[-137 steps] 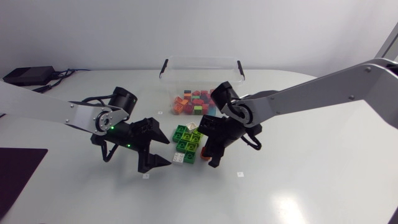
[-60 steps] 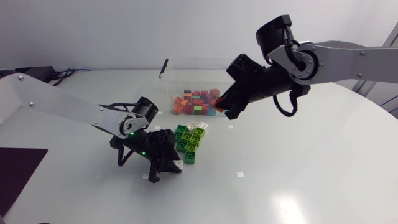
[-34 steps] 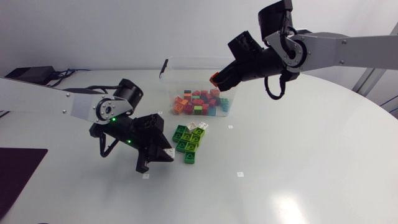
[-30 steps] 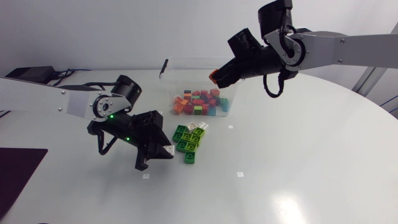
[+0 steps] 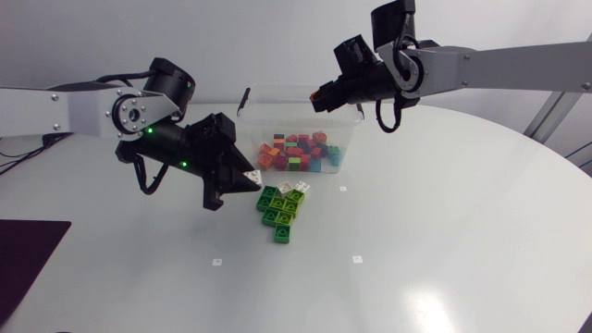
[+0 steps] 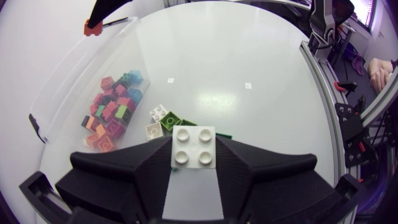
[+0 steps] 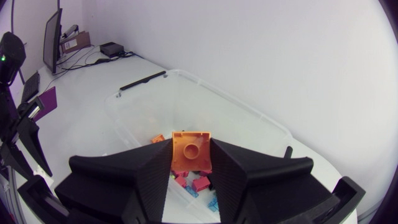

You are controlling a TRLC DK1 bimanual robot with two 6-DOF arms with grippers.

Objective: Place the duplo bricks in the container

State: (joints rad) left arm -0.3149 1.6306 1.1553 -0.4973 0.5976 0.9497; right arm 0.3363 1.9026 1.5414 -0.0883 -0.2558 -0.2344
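My left gripper (image 5: 246,177) hangs above the table, left of the clear container (image 5: 349,99), shut on a white duplo brick (image 5: 252,174) (image 6: 193,147) that sits studs-up between its fingers. My right gripper (image 5: 321,95) is raised over the container's far side, shut on an orange brick (image 5: 319,92) (image 7: 191,151) whose hollow underside faces its wrist camera. The container (image 7: 205,84) (image 6: 65,93) holds several red, orange, pink and teal bricks (image 5: 298,154). A pile of green bricks (image 5: 280,209) (image 6: 169,122) with two white ones lies on the table in front of it.
The container's black handle clips (image 5: 244,99) stand up at its ends. Small white markers (image 5: 357,258) dot the tabletop. A dark mat (image 5: 23,254) lies at the table's left front edge, and a black box with cables (image 5: 42,112) sits at the far left.
My left arm has lifted the white brick off the table, up and back towards the container. My right arm has lifted the orange brick from beside the green bricks, up and back over the container.
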